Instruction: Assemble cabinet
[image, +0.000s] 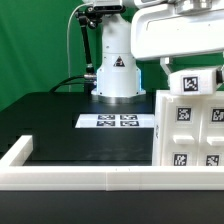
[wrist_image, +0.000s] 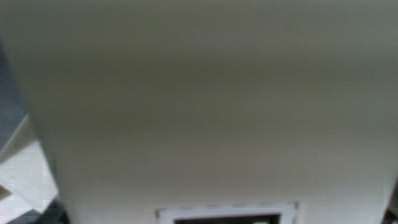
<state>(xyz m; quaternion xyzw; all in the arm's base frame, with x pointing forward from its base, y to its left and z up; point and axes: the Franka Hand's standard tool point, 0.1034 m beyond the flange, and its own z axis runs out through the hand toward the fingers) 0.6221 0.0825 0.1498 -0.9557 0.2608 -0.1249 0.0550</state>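
The white cabinet shell (image: 190, 125) stands upright at the exterior view's right, just behind the front rail, and several black-and-white tags show on its faces. My gripper (image: 190, 72) hangs from the arm at the top right. Its fingers (image: 166, 66) sit on either side of the shell's tagged top part (image: 190, 83) and hold it. In the wrist view a blurred white surface of the cabinet (wrist_image: 196, 100) fills almost the whole picture, with the edge of a tag (wrist_image: 222, 214) at one border. My fingers are hidden there. No separate drawer blocks can be told apart.
The marker board (image: 118, 121) lies flat on the black table in front of the robot base (image: 116, 75). A long low white border rail (image: 80, 176) runs along the front and up the exterior view's left. A green backdrop stands behind.
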